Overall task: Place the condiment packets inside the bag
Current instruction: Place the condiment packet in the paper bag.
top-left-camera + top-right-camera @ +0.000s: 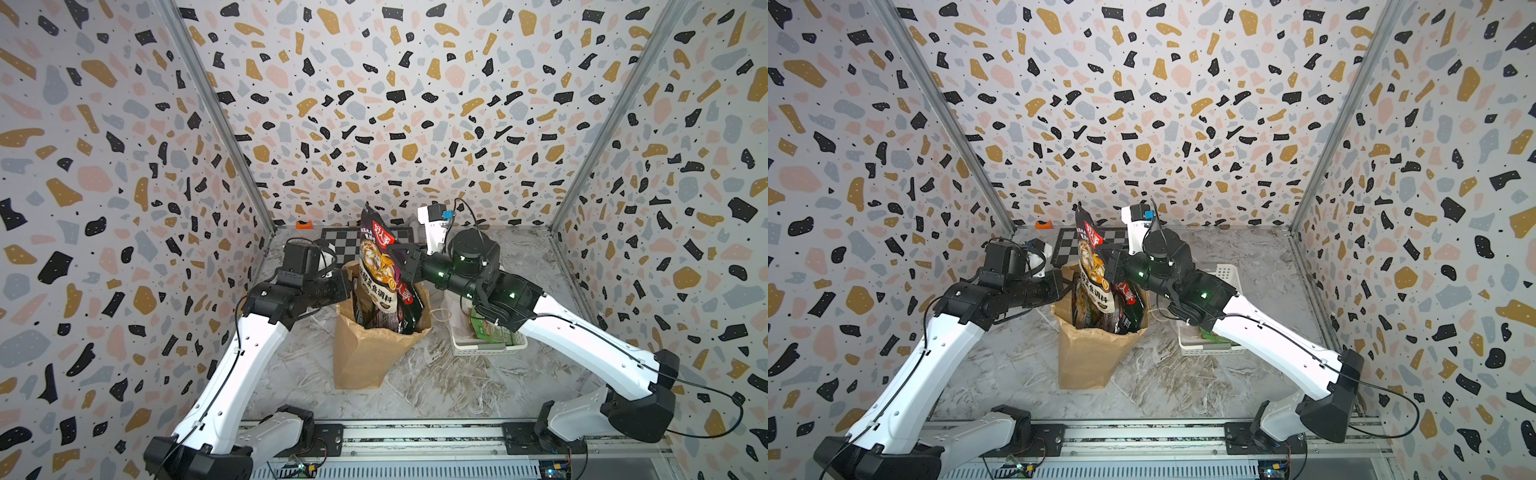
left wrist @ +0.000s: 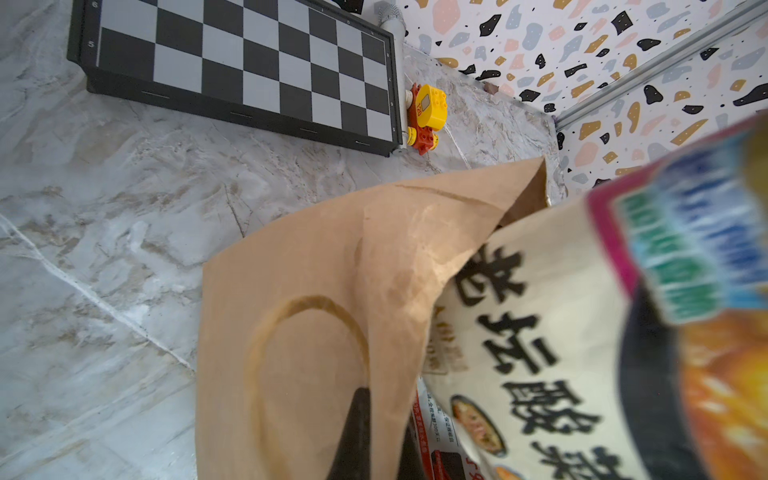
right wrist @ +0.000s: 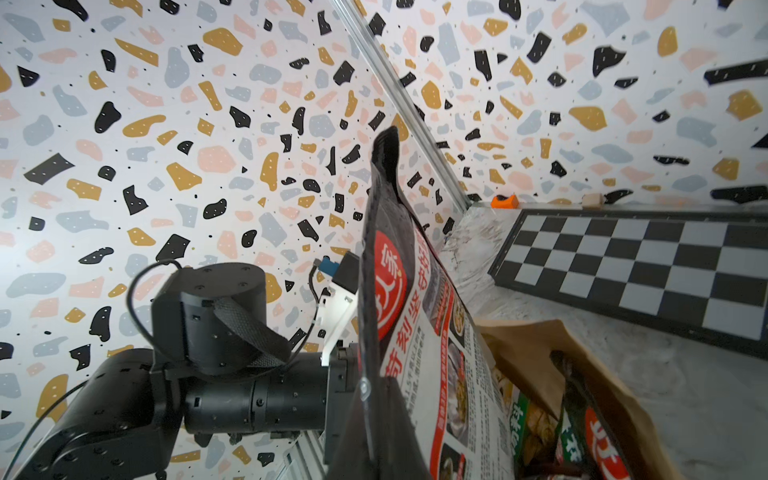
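kraft bag [image 1: 365,357] holds glossy packets [image 1: 395,316]; right pincer [image 1: 401,258] pinches tall black-red packet [image 1: 376,249] above it; left pincer [image 1: 348,286] clamps its rim.

Marbled grey surface [image 1: 436,386] enclosed by terrazzo-patterned walls [image 1: 374,104]. A black-and-white chessboard [image 2: 241,70] lies flat near the back wall, with a yellow-and-red toy brick figure [image 2: 426,112] just beside its edge. An orange block [image 1: 304,225] rests against the back wall. A white perforated basket [image 1: 486,349] stands to the right in both top views.

Bright, even diffuse light; shadows on bench [image 1: 436,374] faint. Top views bow at edges. Left wrist: near condiment packet [image 2: 582,332] blurred.
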Motion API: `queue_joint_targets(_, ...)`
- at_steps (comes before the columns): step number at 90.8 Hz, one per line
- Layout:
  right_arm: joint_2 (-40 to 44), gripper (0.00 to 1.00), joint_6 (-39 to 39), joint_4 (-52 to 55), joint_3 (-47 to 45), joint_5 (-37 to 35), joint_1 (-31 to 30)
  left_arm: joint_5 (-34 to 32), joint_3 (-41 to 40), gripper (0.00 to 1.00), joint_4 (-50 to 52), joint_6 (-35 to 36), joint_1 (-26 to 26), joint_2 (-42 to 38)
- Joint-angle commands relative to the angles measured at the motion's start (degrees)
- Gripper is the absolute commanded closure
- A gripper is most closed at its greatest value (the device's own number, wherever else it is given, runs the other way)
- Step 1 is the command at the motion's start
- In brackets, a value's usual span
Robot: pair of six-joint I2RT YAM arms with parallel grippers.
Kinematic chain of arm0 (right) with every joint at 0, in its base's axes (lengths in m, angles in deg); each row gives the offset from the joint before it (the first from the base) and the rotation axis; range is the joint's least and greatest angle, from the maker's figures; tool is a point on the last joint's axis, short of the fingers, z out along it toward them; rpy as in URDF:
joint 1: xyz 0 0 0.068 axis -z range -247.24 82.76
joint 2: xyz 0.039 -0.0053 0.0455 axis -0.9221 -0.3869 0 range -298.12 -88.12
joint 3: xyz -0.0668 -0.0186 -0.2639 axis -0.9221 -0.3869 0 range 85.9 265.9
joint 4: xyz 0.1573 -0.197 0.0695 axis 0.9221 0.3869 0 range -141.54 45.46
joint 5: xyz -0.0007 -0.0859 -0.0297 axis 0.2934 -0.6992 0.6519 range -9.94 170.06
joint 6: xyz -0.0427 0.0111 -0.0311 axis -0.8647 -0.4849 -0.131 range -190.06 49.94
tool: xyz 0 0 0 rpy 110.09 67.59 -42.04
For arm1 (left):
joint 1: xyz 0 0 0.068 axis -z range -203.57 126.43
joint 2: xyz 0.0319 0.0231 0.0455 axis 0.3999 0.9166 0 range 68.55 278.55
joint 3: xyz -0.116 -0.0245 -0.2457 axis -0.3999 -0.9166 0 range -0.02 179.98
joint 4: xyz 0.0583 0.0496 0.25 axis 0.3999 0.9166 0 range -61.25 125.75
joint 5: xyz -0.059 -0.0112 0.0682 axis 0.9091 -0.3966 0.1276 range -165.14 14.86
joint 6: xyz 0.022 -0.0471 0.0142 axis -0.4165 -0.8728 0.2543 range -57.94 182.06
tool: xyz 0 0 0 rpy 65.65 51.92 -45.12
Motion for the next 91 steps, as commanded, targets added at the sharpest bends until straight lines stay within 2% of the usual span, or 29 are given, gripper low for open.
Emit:
queue_joint_targets(1,2.08,1.00,5.98,-11.88,-0.41,1.02,-0.45,-0.25,0.08,1.00,-3.68,1.68,0.09,-1.59)
queue_joint_targets(29,-0.19,1.00,13.59,-20.65,-11.15,-5.65,-1.75,0.15,-0.71,1.00,-4.24,1.96,0.09,-1.52)
queue_joint_targets(42,-3.13,1.00,17.55,-24.62,-13.57,-6.42,-3.44,0.25,-0.84,1.00,-4.17,1.97,0.09,-1.32)
queue_joint_targets(67,-4.18,1.00,17.75,-24.53,-18.30,-7.09,-4.22,-0.11,-0.75,1.00,-4.06,2.25,0.09,-1.22)
queue_joint_targets(81,-2.63,0.68,9.29,-15.09,-17.19,-4.61,-4.20,0.30,-0.21,1.00,-3.49,2.98,0.09,-0.43)
queue_joint_targets(91,0.63,0.55,-0.16,-5.44,-16.10,-5.06,-4.22,1.59,0.33,1.00,-2.77,3.99,0.09,0.28)
